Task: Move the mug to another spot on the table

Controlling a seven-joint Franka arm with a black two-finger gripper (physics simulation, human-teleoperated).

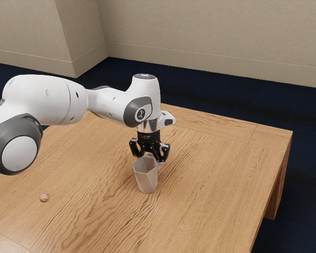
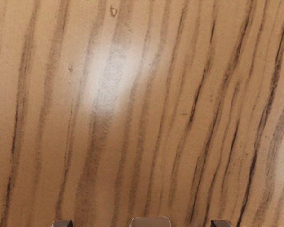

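A: Ext. view first. Where's the mug?
B: Grey mug stands on the wood table, approx. mid-table, slightly tilted.
A: Gripper?
B: Gripper is right over the mug, pointing down, at rim level. Fingers are spread to either side of the rim, not clamped on it.
A: Anything else?
B: Small pink bit on the table, well apart from the mug, toward the ext. view's left.
A: Wrist view?
B: Wood grain w/ a pale glare patch. Dark fingertips at the edge, grey bit between them, gaps on both sides.
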